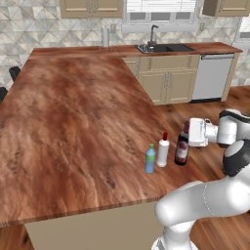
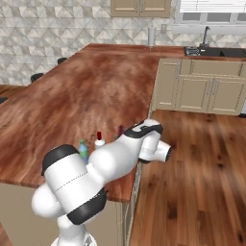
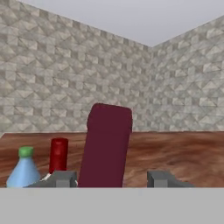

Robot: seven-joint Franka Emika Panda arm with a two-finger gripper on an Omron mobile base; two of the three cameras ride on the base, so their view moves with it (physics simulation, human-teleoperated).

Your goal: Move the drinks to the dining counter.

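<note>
Three of the drinks stand close together near the right front edge of the dining counter (image 1: 73, 122). They are a dark wine bottle (image 1: 182, 149), a white bottle with a red cap (image 1: 163, 151) and a blue-green bottle (image 1: 150, 158). My gripper (image 1: 188, 132) reaches in from the right at the height of the wine bottle's neck. In the hand view the wine bottle's dark red top (image 3: 107, 144) stands between my fingertips (image 3: 164, 178), with a gap on the right side, so my gripper (image 3: 113, 179) is open. The white bottle's cap (image 3: 58, 155) and the blue-green bottle (image 3: 24, 170) sit to its left.
A narrower counter with a sink (image 1: 163, 48) runs along the back wall, with a dishwasher (image 1: 212, 75) beneath it at the right. Dark stools (image 1: 14, 73) stand at the dining counter's far left side. Open wood floor (image 2: 202, 158) lies right of the counter.
</note>
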